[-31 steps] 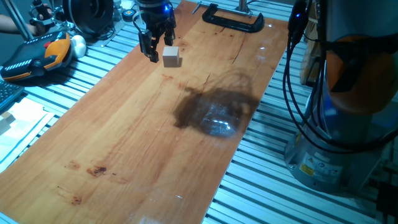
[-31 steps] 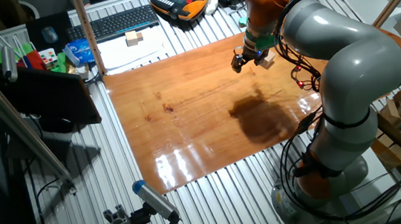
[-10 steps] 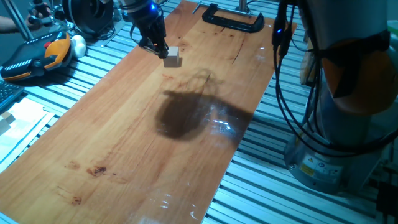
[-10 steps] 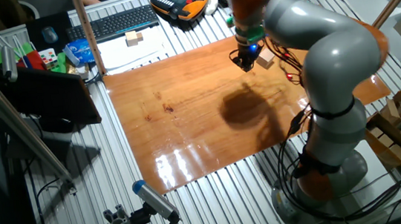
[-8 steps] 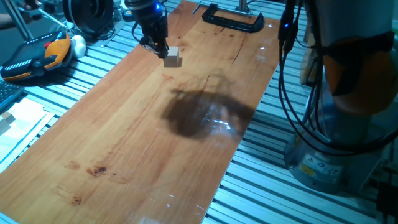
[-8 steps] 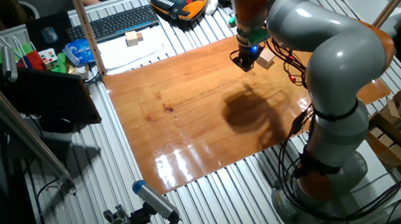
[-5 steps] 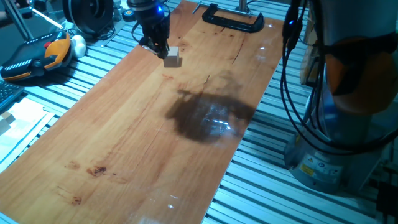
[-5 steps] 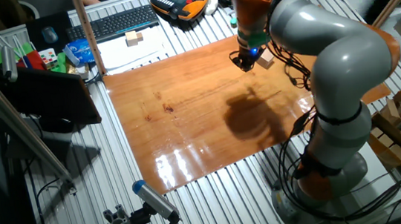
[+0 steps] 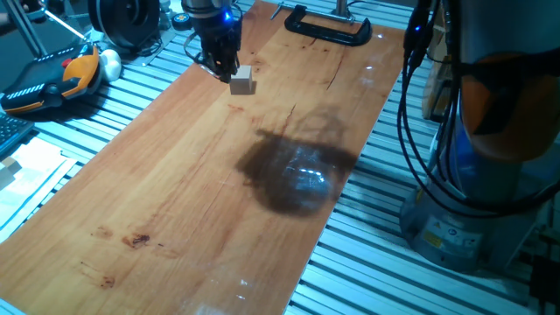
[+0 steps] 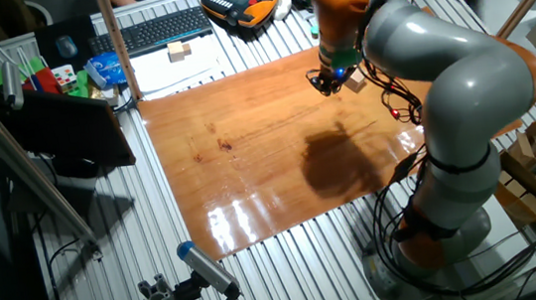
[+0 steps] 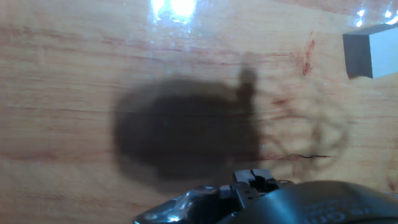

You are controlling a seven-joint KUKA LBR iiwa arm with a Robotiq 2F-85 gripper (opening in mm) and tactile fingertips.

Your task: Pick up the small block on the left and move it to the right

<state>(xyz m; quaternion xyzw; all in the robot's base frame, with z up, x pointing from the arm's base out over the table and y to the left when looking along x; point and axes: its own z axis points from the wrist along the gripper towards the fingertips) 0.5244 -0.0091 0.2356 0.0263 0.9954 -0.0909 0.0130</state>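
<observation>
The small block is a pale wooden cube lying on the wooden board near its far left end. My gripper hangs well above the board, higher than the block, fingers dark and nearly closed, holding nothing. In the other fixed view the gripper appears beside the block near the board's far edge. The hand view shows the block at the top right corner, off to the side of the fingers' line, with the hand's shadow on the wood.
A black clamp lies on the board's far end. An orange and black teach pendant sits on the slatted table left of the board. The robot base and cables stand at the right. A keyboard lies beyond the board.
The gripper has turned at the wrist and shifted a little. The arm's shadow has barely shifted on the board. The block has stayed in place.
</observation>
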